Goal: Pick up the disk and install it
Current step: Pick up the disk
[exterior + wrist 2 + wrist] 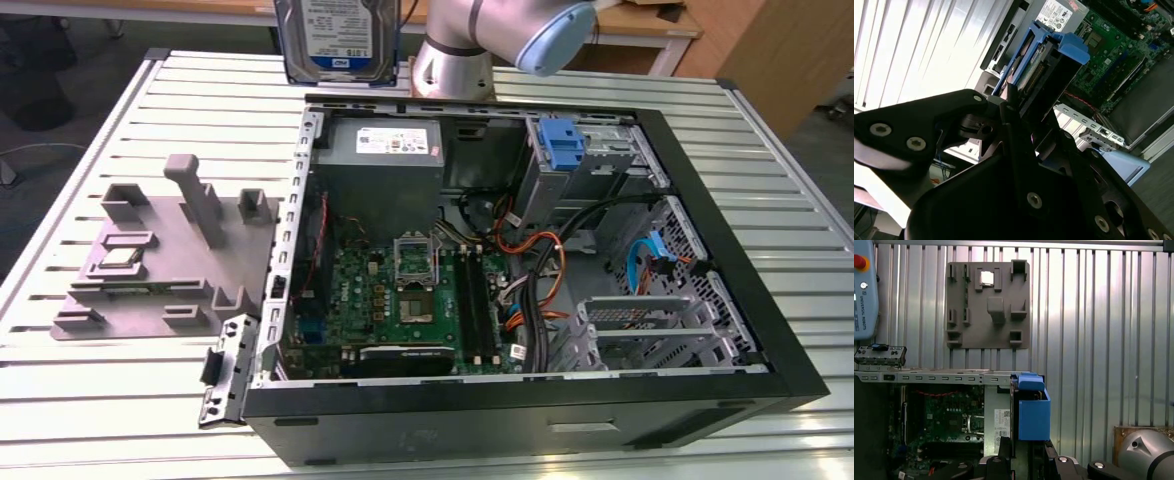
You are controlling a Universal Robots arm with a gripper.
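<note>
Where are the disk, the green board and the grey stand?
disk (339, 35): exterior view, on its labelled face.
green board (363, 295): exterior view, on its bare green surface.
grey stand (167, 270): exterior view, on its flat base.

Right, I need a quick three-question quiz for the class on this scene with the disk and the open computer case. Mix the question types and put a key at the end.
1. True or false: the disk is already seated inside the computer case.
2. Multiple choice: in the exterior view, the grey fixture plate lies
A) inside the case
B) outside the case, toward the exterior view's left
C) on top of the power supply
3. Fill in: in both wrist views, the gripper is shut on the ____.

Key: 1 false, since it is held up clear of the case; 2 B; 3 disk.
</note>
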